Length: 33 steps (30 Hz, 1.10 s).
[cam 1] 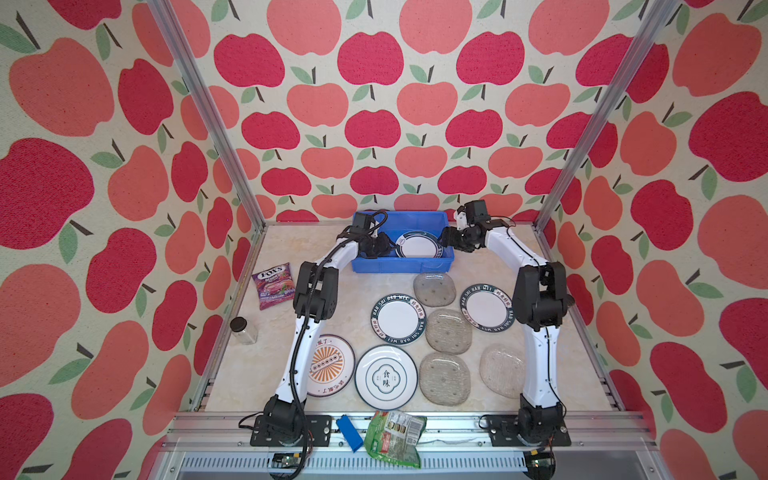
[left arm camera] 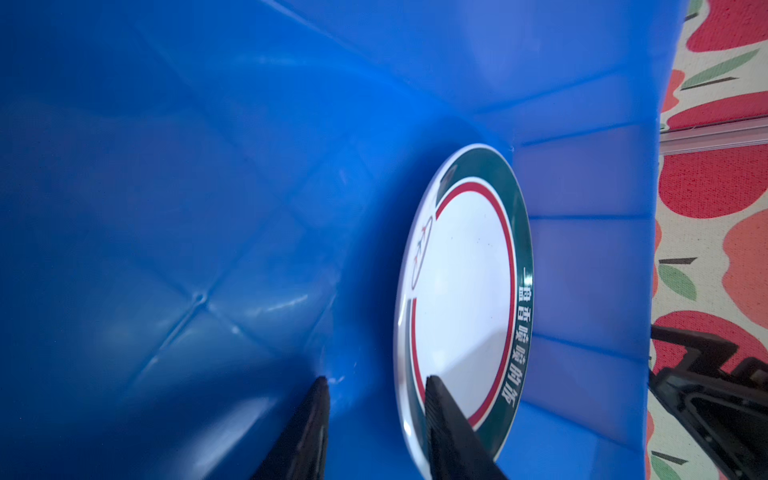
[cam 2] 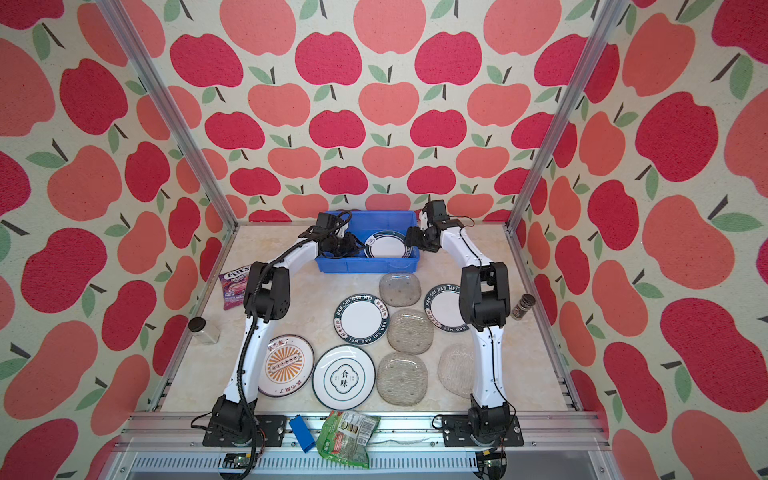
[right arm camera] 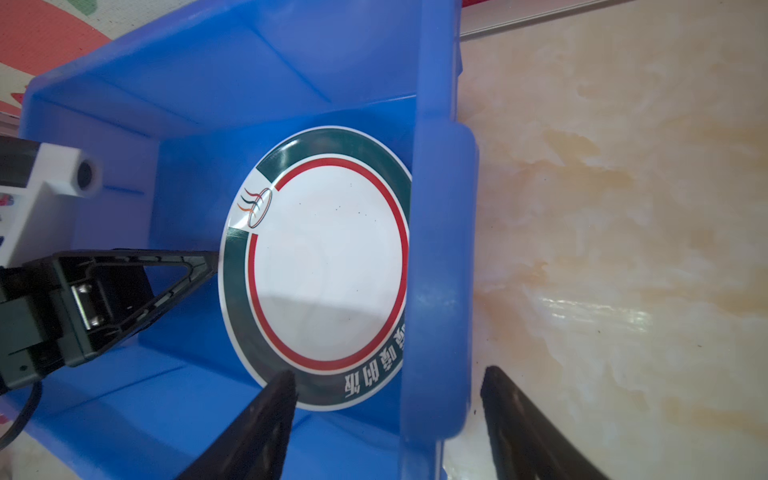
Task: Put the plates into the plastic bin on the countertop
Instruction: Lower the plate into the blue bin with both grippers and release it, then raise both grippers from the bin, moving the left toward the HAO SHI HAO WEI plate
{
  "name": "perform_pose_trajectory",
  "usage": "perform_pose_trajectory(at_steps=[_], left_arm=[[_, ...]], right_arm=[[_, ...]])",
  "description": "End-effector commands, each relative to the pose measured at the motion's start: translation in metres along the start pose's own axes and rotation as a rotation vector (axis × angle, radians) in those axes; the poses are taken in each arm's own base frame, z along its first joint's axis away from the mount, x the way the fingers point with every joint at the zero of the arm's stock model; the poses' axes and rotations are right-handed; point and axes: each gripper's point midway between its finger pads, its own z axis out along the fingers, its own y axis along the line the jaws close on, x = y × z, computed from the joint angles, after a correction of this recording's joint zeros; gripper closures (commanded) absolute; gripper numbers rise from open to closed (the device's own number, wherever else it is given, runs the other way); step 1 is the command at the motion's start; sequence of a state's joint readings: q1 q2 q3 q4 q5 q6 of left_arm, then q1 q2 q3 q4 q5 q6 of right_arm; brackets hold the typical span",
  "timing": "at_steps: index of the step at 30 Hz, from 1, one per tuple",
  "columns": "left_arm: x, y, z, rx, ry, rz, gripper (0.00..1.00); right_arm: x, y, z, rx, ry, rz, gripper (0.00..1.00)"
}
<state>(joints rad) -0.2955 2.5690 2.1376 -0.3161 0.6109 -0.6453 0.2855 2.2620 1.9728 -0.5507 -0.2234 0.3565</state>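
The blue plastic bin (cam 1: 403, 264) (cam 2: 365, 264) stands at the back of the countertop (cam 1: 365, 291). A round white plate with a green rim and red ring (cam 1: 417, 245) (left arm camera: 461, 270) (right arm camera: 328, 266) lies in its right half. My left gripper (cam 1: 384, 245) (left arm camera: 377, 380) is inside the bin, open, with the plate's near edge between its fingertips. Also open, my right gripper (cam 1: 446, 241) (right arm camera: 388, 376) straddles the bin's right wall (right arm camera: 440, 249), one finger inside and one outside. Several plates lie on the countertop, among them a lettered one (cam 1: 398, 319), a sunburst one (cam 1: 330, 365) and a glass one (cam 1: 449, 330).
A purple candy bag (cam 1: 274, 286) and a small jar (cam 1: 244, 330) sit at the left edge. Another jar (cam 2: 523, 306) lies at the right edge. On the front rail are a small blue block (cam 1: 349, 432) and a green packet (cam 1: 395, 436).
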Motion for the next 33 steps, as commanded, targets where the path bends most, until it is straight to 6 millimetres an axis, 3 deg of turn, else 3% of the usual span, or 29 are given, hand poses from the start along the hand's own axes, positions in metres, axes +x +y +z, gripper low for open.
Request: perform_pose_trajectory(at_steps=[1, 9, 18, 23, 27, 33], left_arm=[[0.0, 0.015, -0.02, -0.03, -0.034, -0.017, 0.59], [0.023, 0.032, -0.061, -0.053, -0.054, -0.038, 0.57], [0.049, 0.044, -0.1, -0.105, -0.069, -0.031, 0.51], [0.052, 0.042, -0.117, -0.133, -0.081, -0.014, 0.48], [0.042, 0.039, -0.13, -0.138, -0.112, -0.002, 0.43], [0.009, 0.019, -0.166, -0.186, -0.197, 0.079, 0.19]], right_arm=[[-0.003, 0.032, 0.004, -0.104, 0.007, -0.044, 0.27], [0.009, 0.075, 0.018, -0.163, 0.05, -0.123, 0.27], [0.057, 0.117, 0.024, -0.235, 0.128, -0.156, 0.27], [0.082, 0.124, 0.022, -0.231, 0.158, -0.166, 0.28], [0.071, 0.123, 0.01, -0.225, 0.115, -0.165, 0.27], [0.02, 0.112, -0.027, -0.193, -0.017, -0.158, 0.25]])
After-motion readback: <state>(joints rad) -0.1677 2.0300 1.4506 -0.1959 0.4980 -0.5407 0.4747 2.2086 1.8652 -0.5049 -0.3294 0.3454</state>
